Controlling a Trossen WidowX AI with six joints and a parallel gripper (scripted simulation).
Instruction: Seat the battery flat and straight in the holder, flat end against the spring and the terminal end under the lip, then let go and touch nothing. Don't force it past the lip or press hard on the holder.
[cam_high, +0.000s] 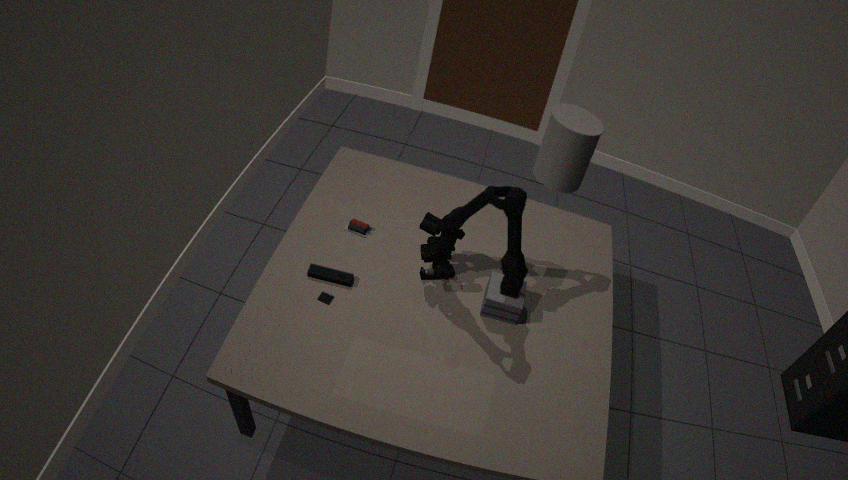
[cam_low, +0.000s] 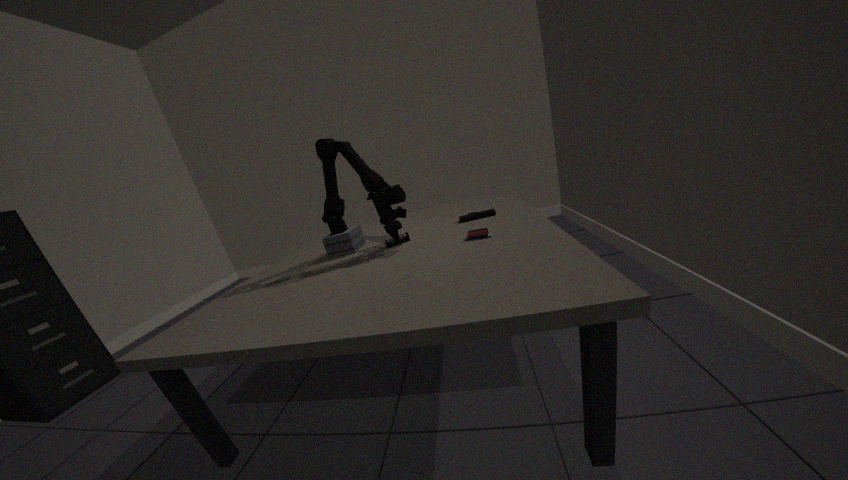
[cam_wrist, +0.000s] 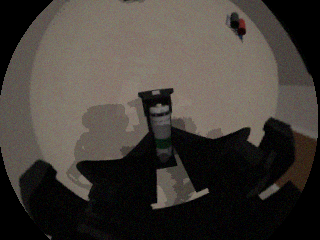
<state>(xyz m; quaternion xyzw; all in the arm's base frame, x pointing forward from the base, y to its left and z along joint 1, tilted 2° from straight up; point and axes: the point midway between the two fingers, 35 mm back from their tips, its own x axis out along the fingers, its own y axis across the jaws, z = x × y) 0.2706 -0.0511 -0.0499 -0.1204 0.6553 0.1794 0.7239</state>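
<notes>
Nearest, across the lower half of the wrist view, the gripper (cam_high: 439, 267) (cam_low: 393, 234) (cam_wrist: 160, 131) was clamped on the battery (cam_wrist: 161, 125), 1 finger to either side of it; the battery lay at the centre of that frame, within the outline of the black holder (cam_high: 423, 275) (cam_low: 407, 237) (cam_wrist: 165, 93), its nubbed end pointing up the frame toward the cross wall with the pale patch; whether that end was under the lip, or the other fully home against the spring, could not be told, nor whether the battery lay quite flat.

The step in hand looked to be the last of the seating, with release not yet done; the next move called for a light check of the terminal end's height and line, a gentle downward ease only if it rode high, then a straight opening of both fingers and a clean lift; a sideways drag could tip the battery or shift the holder, and a hard push could jam it at the lip.

Beyond, at the upper right of the wrist view, 2 cylinders, 1 red and 1 dark (cam_high: 358, 226) (cam_low: 477, 233) (cam_wrist: 242, 27), sat together on the table (cam_high: 386, 380) (cam_low: 416, 285) (cam_wrist: 90, 65); a black bar (cam_high: 330, 275) (cam_low: 477, 215) lay left of centre in the top view, well apart from the holder.
</notes>
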